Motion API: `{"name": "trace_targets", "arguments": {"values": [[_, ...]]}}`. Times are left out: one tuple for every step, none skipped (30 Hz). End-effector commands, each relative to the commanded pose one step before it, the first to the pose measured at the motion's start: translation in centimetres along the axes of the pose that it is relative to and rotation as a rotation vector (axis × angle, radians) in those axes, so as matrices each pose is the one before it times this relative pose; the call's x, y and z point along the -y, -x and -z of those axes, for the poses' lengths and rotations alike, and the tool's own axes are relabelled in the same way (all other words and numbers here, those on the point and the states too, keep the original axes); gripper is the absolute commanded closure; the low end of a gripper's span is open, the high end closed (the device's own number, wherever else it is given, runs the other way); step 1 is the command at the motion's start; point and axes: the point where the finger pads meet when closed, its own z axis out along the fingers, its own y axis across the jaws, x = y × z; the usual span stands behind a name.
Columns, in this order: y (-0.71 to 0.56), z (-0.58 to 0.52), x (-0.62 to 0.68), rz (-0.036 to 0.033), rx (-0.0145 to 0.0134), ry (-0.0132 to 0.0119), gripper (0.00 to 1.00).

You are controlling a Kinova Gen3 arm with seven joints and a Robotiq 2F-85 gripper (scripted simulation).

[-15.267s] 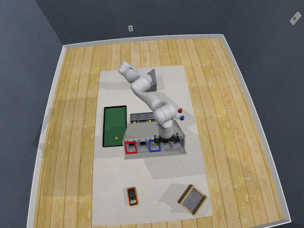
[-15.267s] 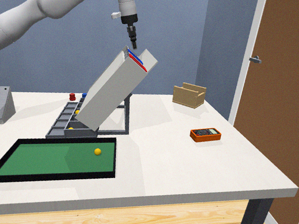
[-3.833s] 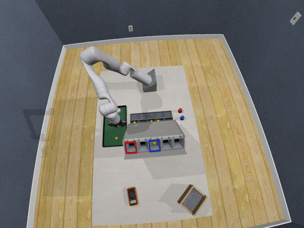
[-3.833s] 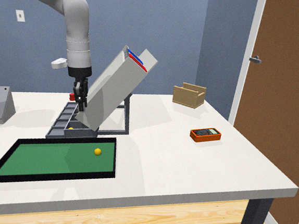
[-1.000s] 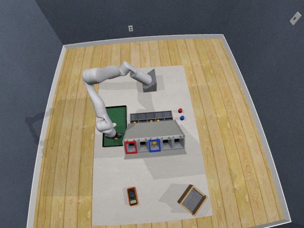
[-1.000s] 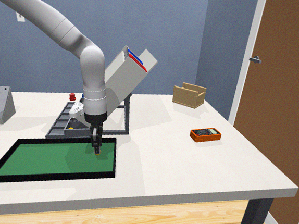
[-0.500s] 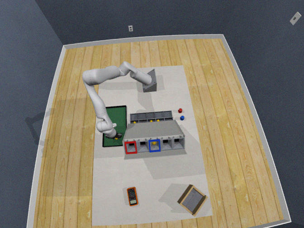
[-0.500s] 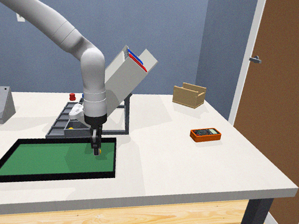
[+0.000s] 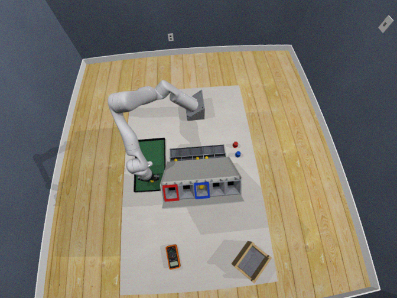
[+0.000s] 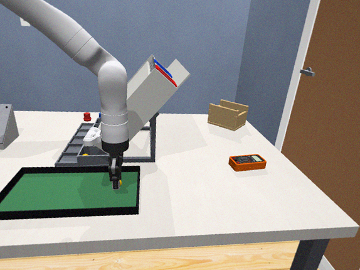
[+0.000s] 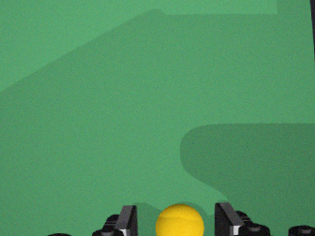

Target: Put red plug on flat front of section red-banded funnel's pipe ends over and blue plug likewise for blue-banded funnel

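My gripper (image 9: 152,180) (image 10: 115,186) (image 11: 176,220) is partly open, low over the green marble tray (image 9: 144,191) (image 10: 59,213). A yellow marble (image 11: 188,228) (image 10: 120,183) is between the fingertips, with a gap on each side. The red plug (image 9: 235,144) (image 10: 87,116) and blue plug (image 9: 237,154) (image 10: 100,115) stand right of the sections. The red-banded funnel (image 9: 171,200) is leftmost; the blue-banded funnel (image 9: 202,197) is in the middle and holds a marble (image 9: 201,186). Marbles lie in the first (image 9: 175,159), third (image 9: 197,158) and fourth (image 9: 206,157) sections from left. The pipes are hidden.
The grey cover (image 9: 198,168) (image 10: 147,98) leans up beside the tray, close to my gripper. An orange multimeter (image 9: 173,256) (image 10: 247,162) and a wooden box (image 9: 246,269) (image 10: 225,117) lie farther off on the table. The section dividers (image 9: 197,146) rise behind the cover.
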Motion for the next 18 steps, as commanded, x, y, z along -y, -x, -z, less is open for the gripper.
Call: {"name": "trace_targets", "arguments": {"values": [[0.445, 0.001, -0.105, 0.00047, 0.01116, 0.00231, 0.50], [0.000, 0.000, 0.000, 0.00000, 0.00000, 0.00000, 0.50], [0.000, 0.000, 0.000, 0.00000, 0.00000, 0.00000, 0.50], [0.000, 0.000, 0.000, 0.00000, 0.00000, 0.00000, 0.50], [-0.018, -0.429, -0.038, 0.00360, 0.00667, -0.00010, 0.50], [0.000, 0.000, 0.000, 0.00000, 0.00000, 0.00000, 0.50], [0.000, 0.000, 0.000, 0.00000, 0.00000, 0.00000, 0.50], [0.000, 0.000, 0.000, 0.00000, 0.00000, 0.00000, 0.50], [0.000, 0.000, 0.000, 0.00000, 0.00000, 0.00000, 0.50], [0.000, 0.000, 0.000, 0.00000, 0.00000, 0.00000, 0.50], [0.000, 0.000, 0.000, 0.00000, 0.00000, 0.00000, 0.50], [0.000, 0.000, 0.000, 0.00000, 0.00000, 0.00000, 0.50], [0.000, 0.000, 0.000, 0.00000, 0.00000, 0.00000, 0.50], [0.000, 0.000, 0.000, 0.00000, 0.00000, 0.00000, 0.50], [0.000, 0.000, 0.000, 0.00000, 0.00000, 0.00000, 0.50], [0.000, 0.000, 0.000, 0.00000, 0.00000, 0.00000, 0.50], [0.000, 0.000, 0.000, 0.00000, 0.00000, 0.00000, 0.50], [0.000, 0.000, 0.000, 0.00000, 0.00000, 0.00000, 0.50]]}}
